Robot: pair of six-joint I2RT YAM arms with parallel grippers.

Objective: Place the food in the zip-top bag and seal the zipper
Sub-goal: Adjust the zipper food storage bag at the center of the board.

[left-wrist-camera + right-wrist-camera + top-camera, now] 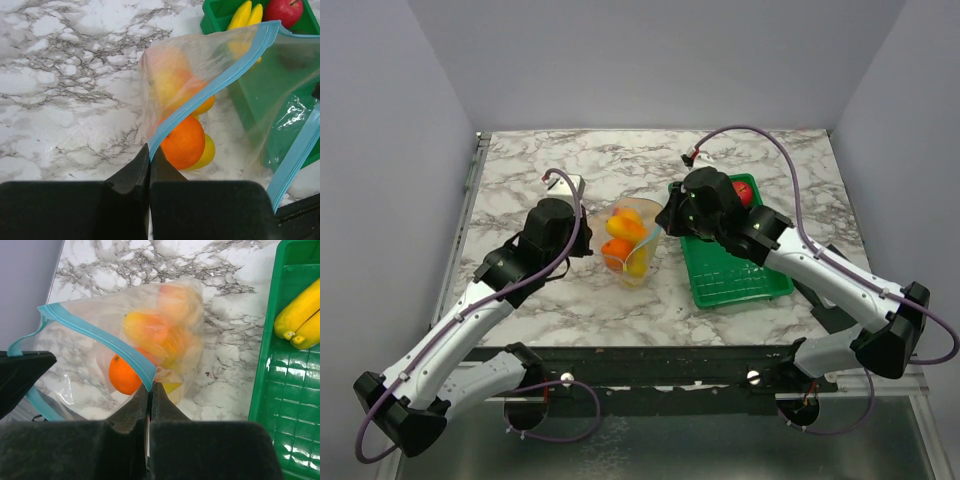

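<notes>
The clear zip-top bag (632,245) is held up between my two grippers with its mouth open. Inside it lie an orange fruit (182,142), a yellow lemon (208,150) and other orange and yellow pieces. My left gripper (149,148) is shut on the bag's light blue zipper strip (215,85) at its left end. My right gripper (150,385) is shut on the same strip (100,337) at its right end. A yellow banana bunch (300,315) and a red fruit (742,192) lie in the green tray (735,275).
The green ribbed tray stands right of the bag on the marble table (550,300), under my right arm. Grey walls close in the back and both sides. The table's dark front rail (650,365) runs along the near edge.
</notes>
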